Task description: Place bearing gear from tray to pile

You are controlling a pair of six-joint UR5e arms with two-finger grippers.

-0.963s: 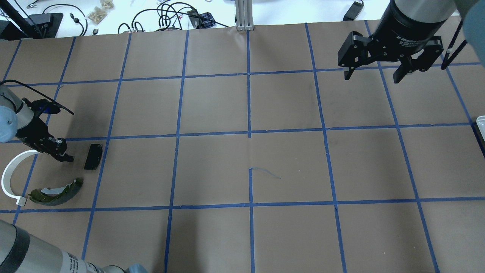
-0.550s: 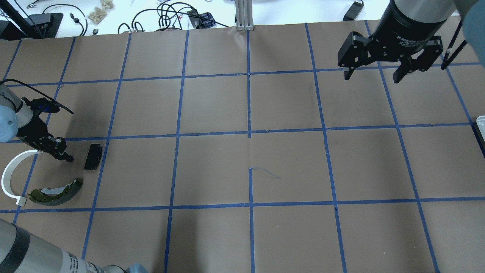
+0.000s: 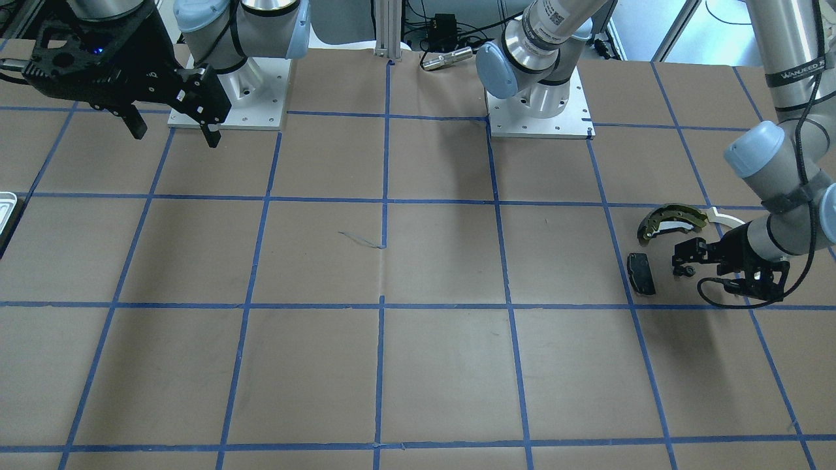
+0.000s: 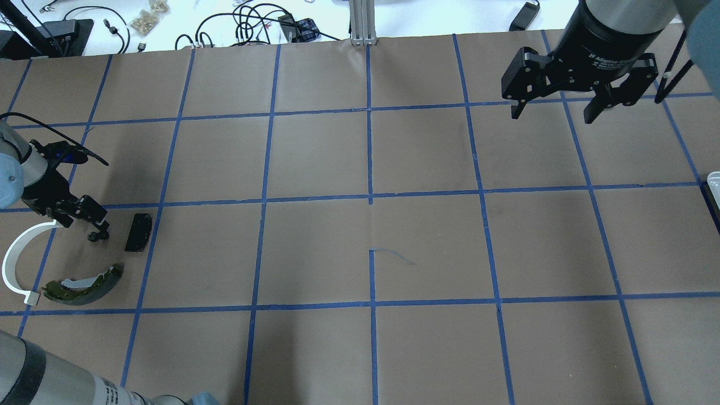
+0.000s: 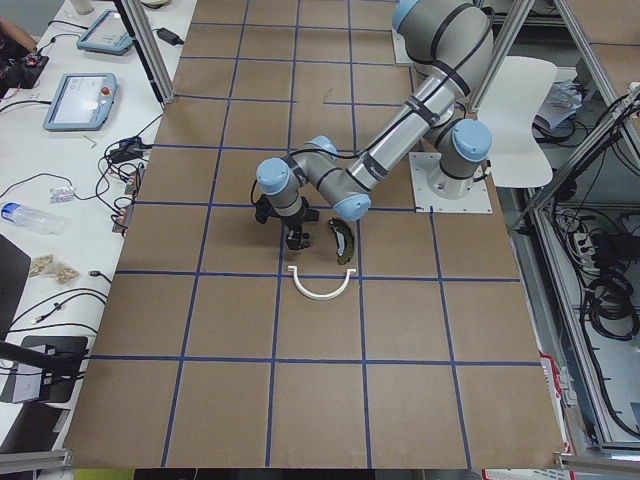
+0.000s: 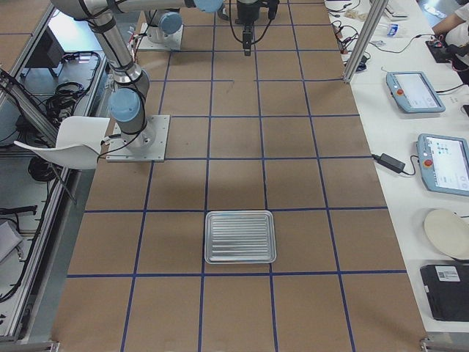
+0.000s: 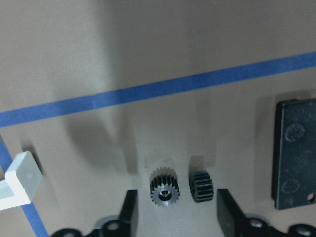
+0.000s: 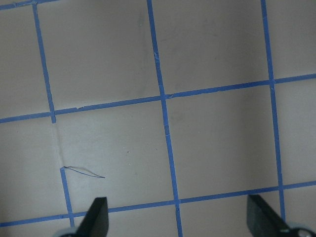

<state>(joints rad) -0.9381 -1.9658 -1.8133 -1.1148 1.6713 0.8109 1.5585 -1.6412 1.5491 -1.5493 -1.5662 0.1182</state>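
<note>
The bearing gear (image 7: 165,190) is a tiny black toothed wheel lying on the paper, with a second small toothed piece (image 7: 201,186) right beside it. It also shows in the overhead view (image 4: 93,237) and the front view (image 3: 682,270). My left gripper (image 7: 175,219) is open, a finger on each side of the gear and just above it (image 4: 85,224). The pile lies around it: black pad (image 4: 138,232), olive-gold shoe (image 4: 84,281), white arc strip (image 4: 11,264). The ridged tray (image 6: 240,215) looks empty. My right gripper (image 4: 551,116) is open, empty and high.
The tray's edge shows at the table's right side in the overhead view (image 4: 714,185). The brown paper carries a blue tape grid. Cables and small items lie beyond the far edge (image 4: 242,25).
My left gripper has opened and drawn back a little from its low spot by the black pad. The gear now lies free on the paper. The right arm has not moved.
</note>
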